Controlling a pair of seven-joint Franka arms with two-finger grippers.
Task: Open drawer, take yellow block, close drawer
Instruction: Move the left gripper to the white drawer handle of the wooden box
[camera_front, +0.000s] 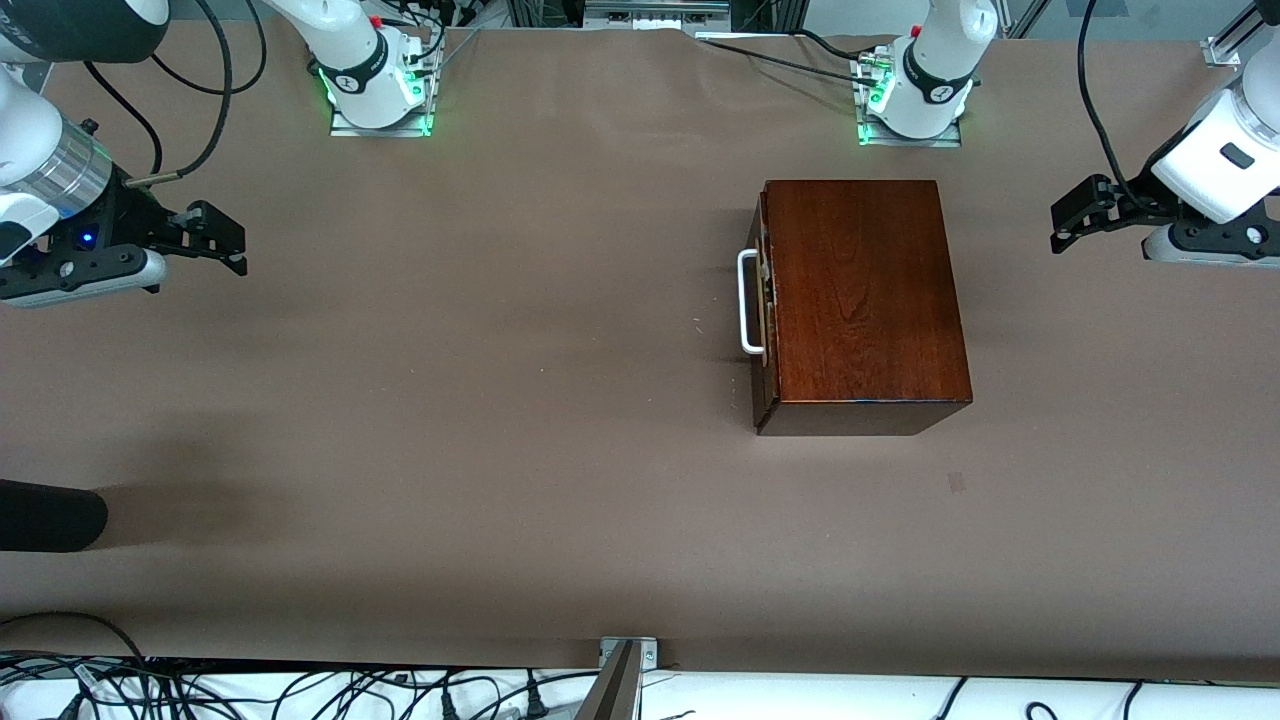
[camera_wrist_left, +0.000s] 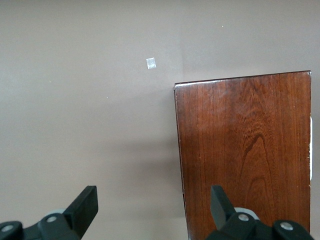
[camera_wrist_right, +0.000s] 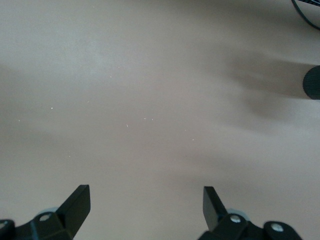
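- The drawer (camera_front: 762, 300) sits shut in a glossy mahogany box (camera_front: 865, 300), toward the left arm's end of the table (camera_front: 500, 420).
- Its white U-shaped handle (camera_front: 747, 302) juts from the box at nine o'clock, facing the right arm's end.
- The handle looks stiff and smooth; a grip across its straight bar seems best. The box may slide on the matte brown cover.
- No yellow block shows; presumably it is inside, light and easy to pinch.
- The left gripper (camera_front: 1068, 215) hangs wide open beside the box at three o'clock.
- The right gripper (camera_front: 222, 240) waits wide open, well apart, over bare table.
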